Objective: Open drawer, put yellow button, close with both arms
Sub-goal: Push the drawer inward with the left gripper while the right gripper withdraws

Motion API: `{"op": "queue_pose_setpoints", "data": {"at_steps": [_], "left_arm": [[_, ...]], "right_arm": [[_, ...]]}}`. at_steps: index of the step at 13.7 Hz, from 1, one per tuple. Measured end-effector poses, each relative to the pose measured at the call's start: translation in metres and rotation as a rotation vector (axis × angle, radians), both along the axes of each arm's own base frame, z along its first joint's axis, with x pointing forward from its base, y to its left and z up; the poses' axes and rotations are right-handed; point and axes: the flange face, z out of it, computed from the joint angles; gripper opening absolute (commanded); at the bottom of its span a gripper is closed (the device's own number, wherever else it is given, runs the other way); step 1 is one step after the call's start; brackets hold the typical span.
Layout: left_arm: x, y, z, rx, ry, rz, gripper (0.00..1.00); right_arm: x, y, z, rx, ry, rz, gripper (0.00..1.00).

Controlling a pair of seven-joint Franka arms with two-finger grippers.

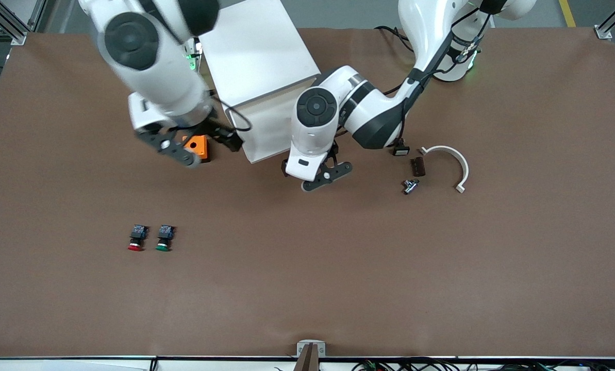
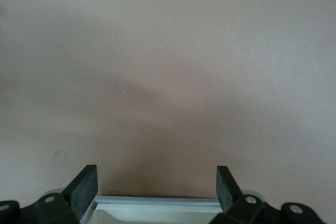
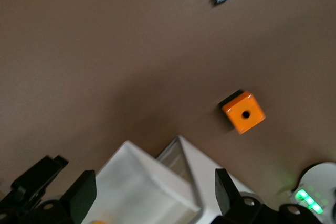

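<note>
Drawer: the drawer [image 1: 267, 135] stands pulled out of the white cabinet [image 1: 258, 49]; its rim edge [image 2: 157, 201] sits just under the left gripper's fingertips.
Yellow button: only a small yellow-orange speck [image 3: 108, 217] shows inside the drawer, under the right gripper.
Left gripper: the left gripper [image 1: 330, 170] hangs at the drawer's front edge, fingers [image 2: 84, 187] apart, holding nothing.
Right gripper: the right gripper [image 1: 196, 147] is over the orange cube [image 1: 198, 146] beside the drawer, fingers [image 3: 83, 196] apart, empty.
Other buttons: red-capped button [image 1: 137, 238] and green-capped button [image 1: 164, 238] lie side by side, well apart from both grippers.

We see a wide brown tabletop [image 1: 307, 288], evenly lit, with metal frame posts [image 1: 603, 28] at its corners and grey floor [image 1: 596, 13] past them.
</note>
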Motion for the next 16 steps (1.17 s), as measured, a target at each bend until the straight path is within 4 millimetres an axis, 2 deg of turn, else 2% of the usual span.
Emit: {"op": "queue_pose_setpoints", "data": {"at_steps": [2, 5, 7, 8, 10, 16], "left_arm": [[-0.014, -0.011, -0.001, 0.001, 0.005, -0.015, 0.99], [-0.032, -0.027, 0.0, -0.003, 0.015, -0.019, 0.99], [-0.041, -0.033, -0.001, -0.006, 0.029, -0.015, 0.99], [-0.045, -0.036, -0.002, -0.008, 0.04, -0.008, 0.99], [-0.054, -0.041, -0.005, -0.015, 0.068, 0.005, 0.99], [-0.082, -0.057, -0.014, -0.06, 0.189, 0.059, 0.99]], "right_arm": [[0.023, -0.07, 0.008, 0.027, 0.011, 0.095, 1.0], [0.041, -0.172, 0.015, 0.07, 0.024, 0.224, 1.0], [0.045, -0.226, 0.018, 0.06, 0.018, 0.307, 1.0], [0.045, -0.243, 0.021, 0.048, 0.014, 0.341, 1.0], [0.044, -0.264, 0.026, 0.037, 0.009, 0.379, 1.0], [0.043, -0.307, 0.027, 0.041, 0.008, 0.365, 1.0]]}}
